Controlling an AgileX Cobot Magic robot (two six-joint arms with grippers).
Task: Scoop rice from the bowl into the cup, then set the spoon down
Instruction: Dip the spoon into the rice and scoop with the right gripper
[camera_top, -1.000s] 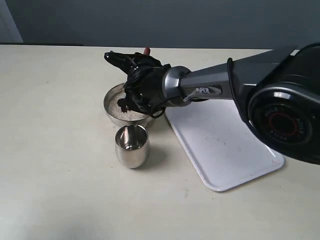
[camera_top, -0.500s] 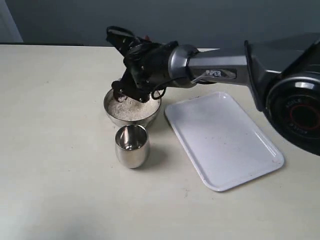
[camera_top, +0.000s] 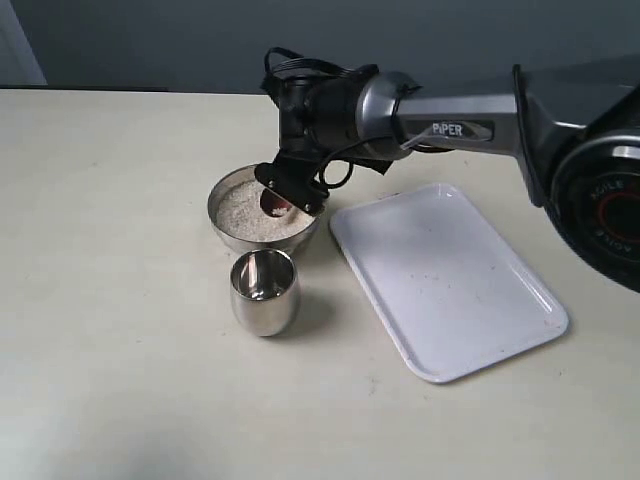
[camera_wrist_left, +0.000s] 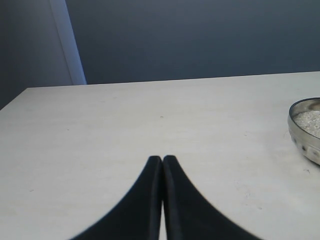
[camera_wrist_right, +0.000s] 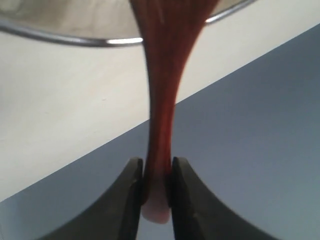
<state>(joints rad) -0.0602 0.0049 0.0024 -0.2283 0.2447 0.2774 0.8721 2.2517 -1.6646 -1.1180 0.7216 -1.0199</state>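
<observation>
"Well, how did the right arm (camera_top: 440, 125) sit?"

"It stretched from the right edge to the upper middle of the frame, wrist bent down over the bowl (camera_top: 222, 228)."

"And the right fingers (camera_wrist_right: 131, 195)?"

"Nearly closed, pinching the end of the spoon (camera_top: 275, 203) handle. Its scoop rested low on the rice (camera_top: 243, 212), at the bowl's right side. The cup (camera_top: 264, 290) stood just below the bowl, the white tray (camera_top: 450, 290) to the right."

"The left fingers (camera_wrist_left: 145, 200)?"

"Pressed together, empty, above the surface (camera_wrist_left: 100, 135)."

"What differed from half a second before?"

"The wrist had shifted right, uncovering more rice; bowl, cup and tray had not moved."
</observation>
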